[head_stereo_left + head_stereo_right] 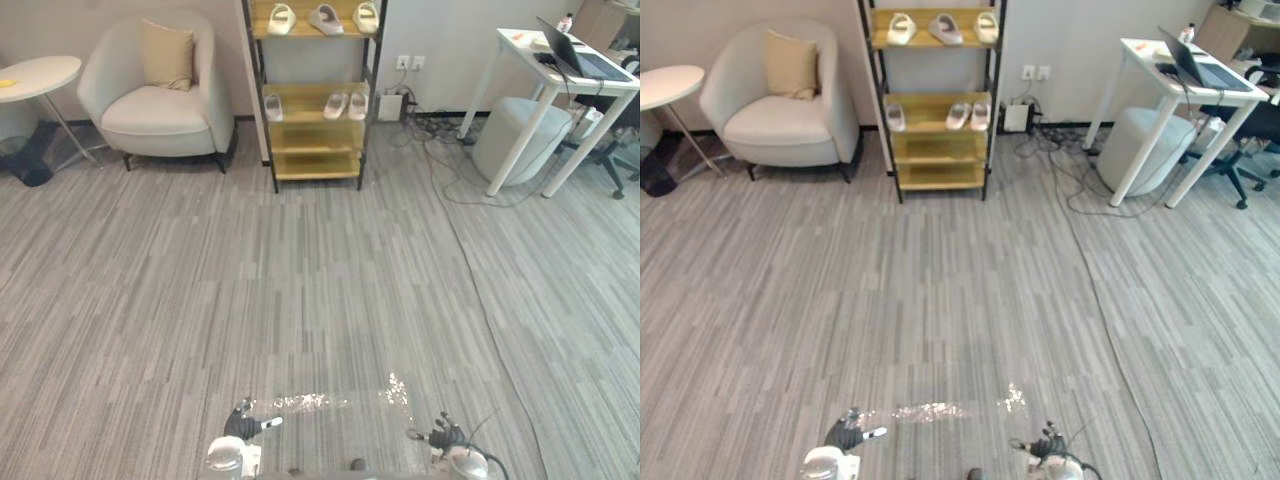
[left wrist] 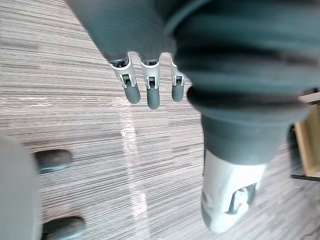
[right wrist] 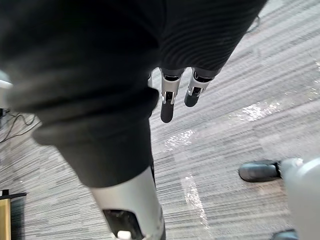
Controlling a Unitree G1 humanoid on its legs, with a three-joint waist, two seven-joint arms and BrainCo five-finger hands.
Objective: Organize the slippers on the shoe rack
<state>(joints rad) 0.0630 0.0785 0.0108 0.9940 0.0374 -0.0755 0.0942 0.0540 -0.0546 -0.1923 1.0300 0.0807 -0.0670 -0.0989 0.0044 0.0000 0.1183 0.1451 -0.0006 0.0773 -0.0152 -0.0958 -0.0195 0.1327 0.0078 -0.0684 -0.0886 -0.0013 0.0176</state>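
Note:
A wooden shoe rack (image 1: 314, 150) with a black frame stands against the far wall. Three pale slippers (image 1: 324, 18) lie on its top shelf, and three more slippers (image 1: 336, 105) lie on the shelf below. The lowest shelves are bare. My left hand (image 1: 245, 426) hangs low at the bottom edge of the left eye view, fingers (image 2: 150, 90) straight and holding nothing. My right hand (image 1: 447, 437) hangs at the bottom right, its fingers (image 3: 167, 102) relaxed and empty. Both hands are far from the rack.
A cream armchair (image 1: 155, 95) with a cushion stands left of the rack, beside a round white table (image 1: 35, 75). A white desk (image 1: 560, 80) with a laptop, a grey stool (image 1: 512, 135) and floor cables (image 1: 440, 150) are at the right. Grey carpet lies between me and the rack.

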